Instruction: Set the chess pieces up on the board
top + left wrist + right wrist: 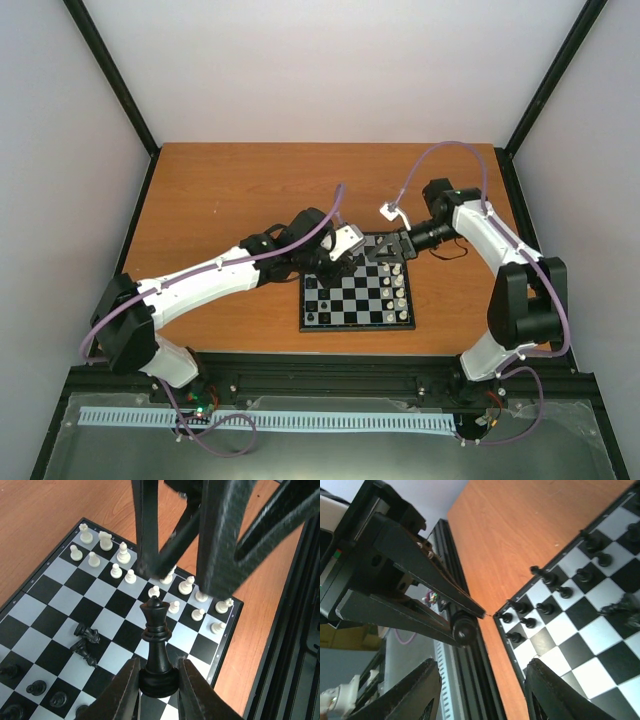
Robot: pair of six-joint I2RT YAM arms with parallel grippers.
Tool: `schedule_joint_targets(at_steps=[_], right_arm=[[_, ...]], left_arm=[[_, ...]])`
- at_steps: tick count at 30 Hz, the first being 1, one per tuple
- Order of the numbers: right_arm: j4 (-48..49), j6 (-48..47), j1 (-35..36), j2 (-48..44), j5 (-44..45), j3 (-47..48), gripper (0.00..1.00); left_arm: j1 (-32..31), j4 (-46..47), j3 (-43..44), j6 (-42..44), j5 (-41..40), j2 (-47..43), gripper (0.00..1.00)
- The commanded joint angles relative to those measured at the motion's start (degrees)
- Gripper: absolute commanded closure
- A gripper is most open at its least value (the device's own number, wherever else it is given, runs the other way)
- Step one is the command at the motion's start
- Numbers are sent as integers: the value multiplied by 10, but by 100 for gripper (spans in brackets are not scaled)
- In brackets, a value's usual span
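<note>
— What do we have in the left gripper (159, 666)?

— Its jaws are clamped on the base of a black piece (156, 630), which is held sideways over the board (60, 597) and left of the white rows. We can't tell whether it touches a square.

— And the right gripper (482, 664)?

— Its jaws are apart with nothing between them. It hangs just right of the left one, near the white men (123, 553).

— How do we find the board?

— It lies on the table (230, 190), near its near edge. The white men fill two rows along the right edge. The black men (546, 608) stand along the left edge. A fallen pair (86, 632) of black men lies on its side just right of them.
</note>
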Motion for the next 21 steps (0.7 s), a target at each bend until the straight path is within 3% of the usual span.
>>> schedule_joint_targets(at_steps=[1,13,21], right_arm=[[-38,-32,24,22,-41,20,53],[-50,-44,35,53,-53,36,63],[-64,-58,55,68,-61,42,84]], left_arm=[[-9,22,5,7,21,-7,88],[-16,21,14,13,32,5,87],[-18,17,18,14,31,15,87]])
